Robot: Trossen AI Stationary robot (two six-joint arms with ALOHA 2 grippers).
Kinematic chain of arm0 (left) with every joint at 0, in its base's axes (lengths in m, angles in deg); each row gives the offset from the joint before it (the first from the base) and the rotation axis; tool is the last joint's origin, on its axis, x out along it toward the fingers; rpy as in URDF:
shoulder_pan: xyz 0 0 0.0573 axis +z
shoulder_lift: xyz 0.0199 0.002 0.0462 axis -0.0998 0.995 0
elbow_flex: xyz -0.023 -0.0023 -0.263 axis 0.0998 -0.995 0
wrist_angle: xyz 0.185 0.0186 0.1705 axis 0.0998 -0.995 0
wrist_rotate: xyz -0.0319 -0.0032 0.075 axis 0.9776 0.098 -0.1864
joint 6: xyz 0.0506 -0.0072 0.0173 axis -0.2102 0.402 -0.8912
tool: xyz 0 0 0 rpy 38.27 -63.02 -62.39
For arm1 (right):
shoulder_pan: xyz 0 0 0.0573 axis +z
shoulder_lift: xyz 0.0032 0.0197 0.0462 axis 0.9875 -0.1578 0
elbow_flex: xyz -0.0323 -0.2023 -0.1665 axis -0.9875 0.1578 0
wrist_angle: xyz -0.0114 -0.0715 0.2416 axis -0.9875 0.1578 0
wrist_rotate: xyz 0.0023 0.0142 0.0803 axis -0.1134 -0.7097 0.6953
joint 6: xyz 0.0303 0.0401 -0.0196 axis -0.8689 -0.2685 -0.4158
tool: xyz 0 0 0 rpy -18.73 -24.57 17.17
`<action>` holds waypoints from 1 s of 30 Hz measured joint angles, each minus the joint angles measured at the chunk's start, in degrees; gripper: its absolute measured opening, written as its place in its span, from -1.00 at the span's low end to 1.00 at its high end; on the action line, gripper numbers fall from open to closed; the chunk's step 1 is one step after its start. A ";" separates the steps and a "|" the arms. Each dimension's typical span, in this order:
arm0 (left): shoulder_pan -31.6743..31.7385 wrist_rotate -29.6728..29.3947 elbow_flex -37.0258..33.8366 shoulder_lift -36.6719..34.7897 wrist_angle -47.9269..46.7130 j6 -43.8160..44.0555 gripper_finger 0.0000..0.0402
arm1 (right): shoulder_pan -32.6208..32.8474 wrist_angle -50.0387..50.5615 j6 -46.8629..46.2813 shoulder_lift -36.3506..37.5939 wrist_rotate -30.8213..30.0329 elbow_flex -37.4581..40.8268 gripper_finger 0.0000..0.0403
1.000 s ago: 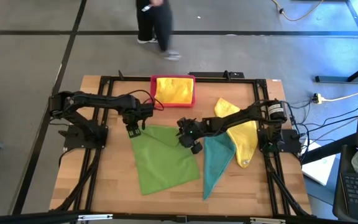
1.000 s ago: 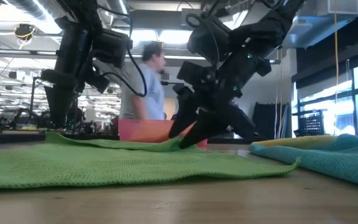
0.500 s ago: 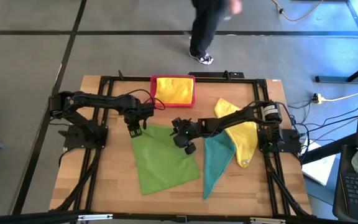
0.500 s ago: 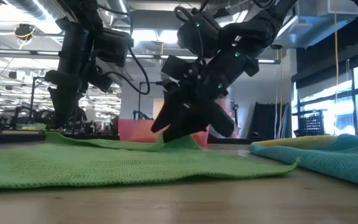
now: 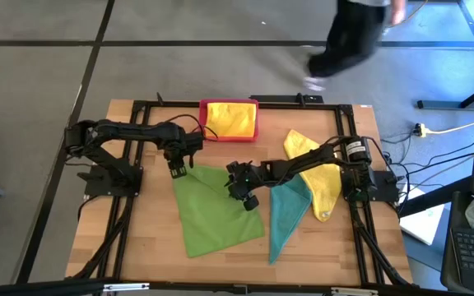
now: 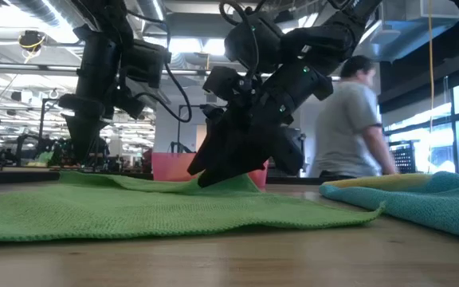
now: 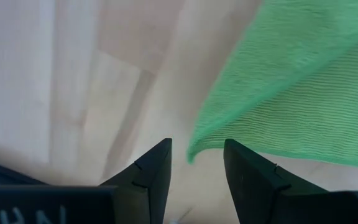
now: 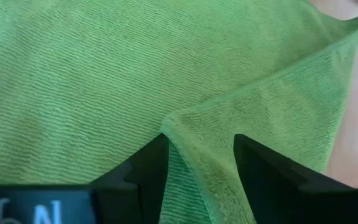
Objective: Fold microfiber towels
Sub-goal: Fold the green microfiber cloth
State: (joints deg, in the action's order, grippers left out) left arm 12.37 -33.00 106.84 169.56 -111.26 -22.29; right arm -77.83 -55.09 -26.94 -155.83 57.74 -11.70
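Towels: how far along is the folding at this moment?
Done: one yellow towel lies in the pink tray. In hand: neither tool grips the green towel yet, the left tool empty near its far left corner, the right tool closing on a fold. Left: the teal towel and another yellow towel lie unfolded.

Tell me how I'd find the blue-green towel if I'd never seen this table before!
Start at the wooden table and find the pink tray at its far edge. Come toward the near edge and a bit right: the teal towel lies between the big green towel and a yellow towel. It is the only blue-green cloth, folded into a long narrow wedge.
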 joint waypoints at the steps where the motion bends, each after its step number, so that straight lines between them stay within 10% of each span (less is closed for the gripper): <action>1: 0.68 -0.31 0.01 0.00 0.01 -0.57 -0.31 | 0.18 0.01 0.00 0.00 0.00 0.00 -0.11; 14: 7.44 7.30 -0.01 0.00 -1.98 -4.30 -0.31 | 0.08 0.49 -0.41 0.02 -0.46 0.00 -0.80; 30: 9.39 11.25 -3.18 -0.40 -1.25 -8.82 -0.31 | -1.58 7.64 -21.13 0.31 -1.86 0.04 -0.97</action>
State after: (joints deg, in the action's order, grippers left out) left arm 21.76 -21.76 103.67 169.16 -112.51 -31.10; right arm -79.41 -47.45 -48.06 -155.53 55.89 -11.65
